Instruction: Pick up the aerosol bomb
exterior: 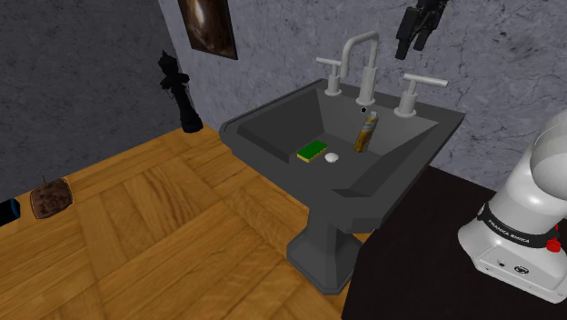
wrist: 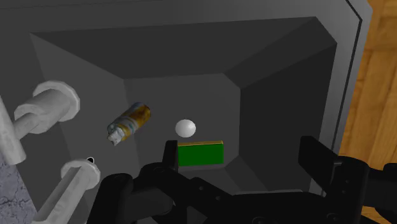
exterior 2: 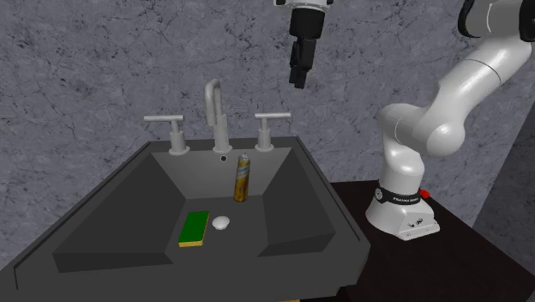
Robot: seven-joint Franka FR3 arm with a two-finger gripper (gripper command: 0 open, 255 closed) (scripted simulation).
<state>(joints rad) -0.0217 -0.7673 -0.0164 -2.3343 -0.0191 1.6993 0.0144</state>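
Hanging high over the dark sink (exterior: 409, 168), my claw (exterior: 406, 47) is running off the shoulder view's top edge, and its fingers are blurring into one black shape there. The aerosol can (exterior: 365, 135) is standing upright in the basin, close to the back wall below the faucet (exterior: 368, 68), showing a golden-brown body and a pale top. A green sponge (exterior: 312, 151) and a small white round thing (exterior: 333, 157) are lying near it.

Across in the second exterior view, the top edge is cutting my arm off; the claw is pointing down, above and right of the spout. The can's print is reading as mere mottling.

Looking along the wrist, my fingers (wrist: 170, 153) are standing apart, released and gripping nothing. One is partly hiding the sponge, and the can is lying well beyond them.
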